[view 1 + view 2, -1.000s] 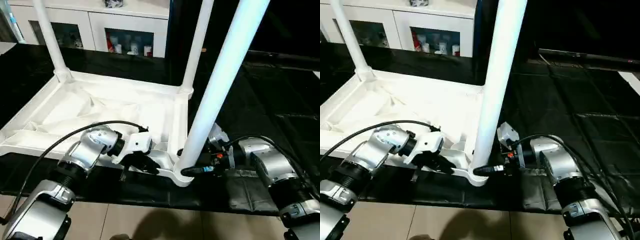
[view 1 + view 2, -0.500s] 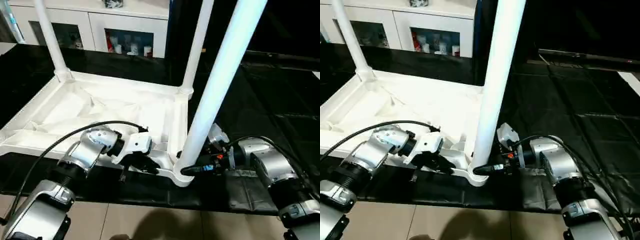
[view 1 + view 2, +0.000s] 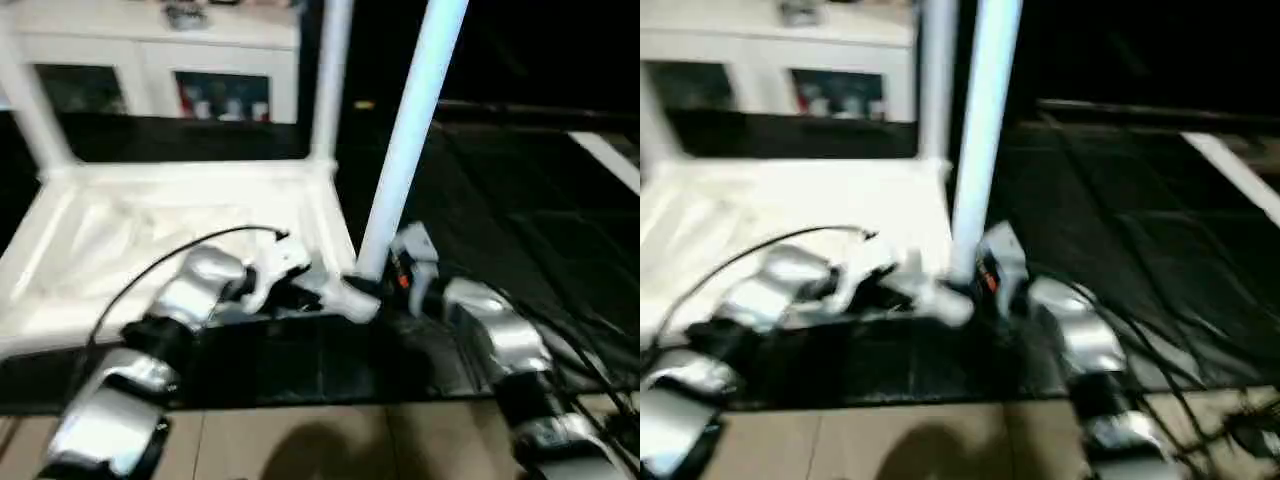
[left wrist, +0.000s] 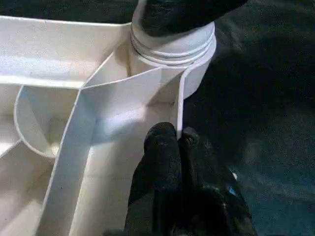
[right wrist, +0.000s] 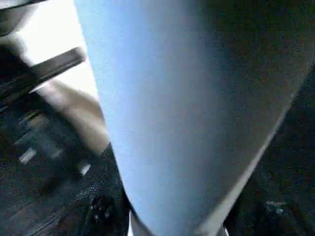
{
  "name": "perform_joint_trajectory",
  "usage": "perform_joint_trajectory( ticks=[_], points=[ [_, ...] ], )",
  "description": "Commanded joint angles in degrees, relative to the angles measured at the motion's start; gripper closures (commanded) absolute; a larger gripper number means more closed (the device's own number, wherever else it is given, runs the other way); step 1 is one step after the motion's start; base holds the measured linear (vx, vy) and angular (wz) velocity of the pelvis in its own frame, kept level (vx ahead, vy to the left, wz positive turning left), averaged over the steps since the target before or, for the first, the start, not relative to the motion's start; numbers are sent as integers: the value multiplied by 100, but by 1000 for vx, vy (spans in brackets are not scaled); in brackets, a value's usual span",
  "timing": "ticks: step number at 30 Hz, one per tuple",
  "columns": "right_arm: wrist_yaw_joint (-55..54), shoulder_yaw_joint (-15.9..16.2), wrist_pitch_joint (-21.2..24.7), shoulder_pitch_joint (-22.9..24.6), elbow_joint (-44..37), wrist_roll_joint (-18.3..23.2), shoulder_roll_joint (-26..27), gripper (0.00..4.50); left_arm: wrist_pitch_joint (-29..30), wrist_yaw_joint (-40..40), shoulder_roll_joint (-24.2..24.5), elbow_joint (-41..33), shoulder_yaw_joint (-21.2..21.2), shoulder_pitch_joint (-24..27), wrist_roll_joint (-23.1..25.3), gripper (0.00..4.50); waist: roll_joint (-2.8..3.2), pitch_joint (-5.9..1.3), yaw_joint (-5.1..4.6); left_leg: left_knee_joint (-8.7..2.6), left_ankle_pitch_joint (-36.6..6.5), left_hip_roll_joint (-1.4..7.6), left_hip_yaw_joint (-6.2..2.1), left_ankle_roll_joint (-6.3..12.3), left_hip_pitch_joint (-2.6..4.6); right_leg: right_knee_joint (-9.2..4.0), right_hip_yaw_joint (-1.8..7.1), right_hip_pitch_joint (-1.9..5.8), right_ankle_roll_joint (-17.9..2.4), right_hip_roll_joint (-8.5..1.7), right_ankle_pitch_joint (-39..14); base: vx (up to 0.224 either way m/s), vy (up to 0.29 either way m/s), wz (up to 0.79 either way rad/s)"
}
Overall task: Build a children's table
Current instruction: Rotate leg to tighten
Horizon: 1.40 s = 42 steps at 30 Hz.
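Note:
The children's table lies upside down, its white top [image 3: 150, 230] showing the ribbed underside. One white leg [image 3: 405, 140] rises from the near right corner socket [image 3: 350, 297]. Two more legs [image 3: 328, 80] [image 3: 25, 110] stand in the far corners. My left gripper [image 4: 174, 140] is shut, pinching the top's thin rim just beside that socket [image 4: 172, 49]. My right gripper [image 3: 385, 275] sits at the foot of the near leg, on its right side. In the right wrist view the leg [image 5: 182, 123] stands very close in front of it.
The table rests on a black mat [image 3: 520, 220] that runs far to the right. A white cabinet [image 3: 150, 60] with glass doors stands behind. Tan floor [image 3: 300, 440] shows at the mat's near edge, under my forearms.
The whole picture has swung and blurred, so the camera moved. Both grippers stay at the near right corner, the left on the rim and the right at the leg's foot.

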Motion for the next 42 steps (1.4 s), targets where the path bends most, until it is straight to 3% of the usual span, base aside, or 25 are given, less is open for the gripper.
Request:
perform_joint_trajectory(
  ticks=[1,3,4,5,7,9,11,14,21,23,26,28,29,32,35,36,38,40,42],
  points=[
    [-298,352,229,-90,127,28,495,253,110,447,-512,-50,35,-207,-220,450,58,-281,-51,-517,-3147,527,-349,-322,121,-534,378,130,-67,-722,-3196,0,0,0],
    [-1072,301,81,-247,379,-217,814,254,272,870,-715,-25,190,-279,-189,450,22,-271,-88,-389,-2500,383,-273,-233,112,-634,410,63,-123,-810,-3579,0,0,0],
    [-1279,256,35,-311,477,-260,925,254,311,979,-775,-14,229,-301,-178,450,34,-273,-82,-378,-2367,373,-273,-208,112,-651,395,66,-117,-811,-3616,0,0,0],
    [-1414,208,5,-381,567,-266,1017,254,334,1023,-808,-15,243,-306,-180,450,18,-282,-91,-402,-2167,388,-279,-136,43,-625,394,119,-76,-785,-3500,0,0,0],
    [-1396,192,-34,-445,625,-243,1083,254,325,1041,-813,-32,229,-284,-163,450,48,-294,-96,-451,-2148,443,-287,-91,31,-577,439,109,-135,-753,-3135,0,0,0],
    [-1332,192,-38,-456,634,-220,1101,254,315,1053,-808,-30,220,-274,-147,450,40,-309,-80,-479,-1981,458,-258,-42,11,-488,534,106,-352,-742,-2615,0,0,0],
    [-1221,193,-39,-413,572,-167,1101,187,277,1051,-761,-29,216,-244,-121,450,32,-315,-58,-482,-1763,467,-234,-1,3,-437,581,110,-497,-749,-2378,0,0,0],
    [-1126,173,-120,-347,505,-164,1067,169,243,1046,-692,-33,224,-215,-72,450,19,-324,-22,-469,-1423,462,-199,69,-21,-388,627,129,-628,-761,-2189,0,0,0],
    [-238,214,-324,84,-81,64,496,102,-41,660,-389,-66,132,-106,-18,450,-40,-350,132,-414,-874,419,-112,333,-44,-282,704,110,-678,-717,-1833,0,0,0],
    [135,174,-321,229,-279,196,220,91,-119,470,-276,-92,107,-61,-31,450,-21,-398,180,-394,-515,429,-116,418,-85,-186,704,153,-735,-696,-1315,0,0,0],
    [1001,179,-396,442,-557,342,-400,66,-311,-10,-36,-161,17,11,-53,450,-21,-426,234,-371,-302,439,-113,570,-89,-113,693,159,-858,-678,-804,0,0,0],
    [1180,195,-440,477,-597,349,-512,47,-347,-100,4,-175,-3,23,-57,450,-12,-437,246,-358,-135,454,-117,673,-99,-60,685,144,-964,-667,-478,0,0,0],
    [1772,321,-495,579,-723,364,-878,41,-472,-417,114,-243,-70,63,-97,450,-20,-439,251,-346,-144,450,-110,697,-103,-55,683,137,-1013,-669,-436,0,0,0],
    [2257,376,-441,621,-832,443,-1164,6,-688,-840,263,-356,-193,132,-132,450,-11,-412,312,-345,-294,457,-97,730,-120,-98,664,143,-968,-661,-683,0,0,0],
    [2650,427,-383,564,-859,538,-1383,2,-789,-1275,456,-491,-377,218,-92,450,-46,-398,338,-356,-517,465,-93,604,-114,-149,657,131,-832,-662,-1229,0,0,0],
    [2713,443,-396,556,-866,552,-1420,2,-842,-1336,486,-499,-404,230,-80,450,-31,-392,355,-356,-553,460,-91,565,-112,-163,660,123,-788,-664,-1363,0,0,0],
    [2992,486,-478,522,-875,625,-1515,2,-1048,-1565,598,-525,-501,264,-47,450,-25,-395,368,-360,-573,471,-94,507,-97,-167,661,107,-754,-657,-1435,0,0,0],
    [3335,538,-492,487,-872,741,-1588,2,-1183,-1784,697,-561,-586,287,-33,450,-59,-402,408,-357,-576,472,-85,511,-85,-158,669,100,-759,-661,-1405,0,0,0],
    [3600,604,-486,459,-858,793,-1647,2,-1268,-1933,751,-596,-633,302,-39,450,-36,-412,429,-354,-476,496,-95,537,-90,-111,670,95,-814,-657,-1177,0,0,0]
  ],
)
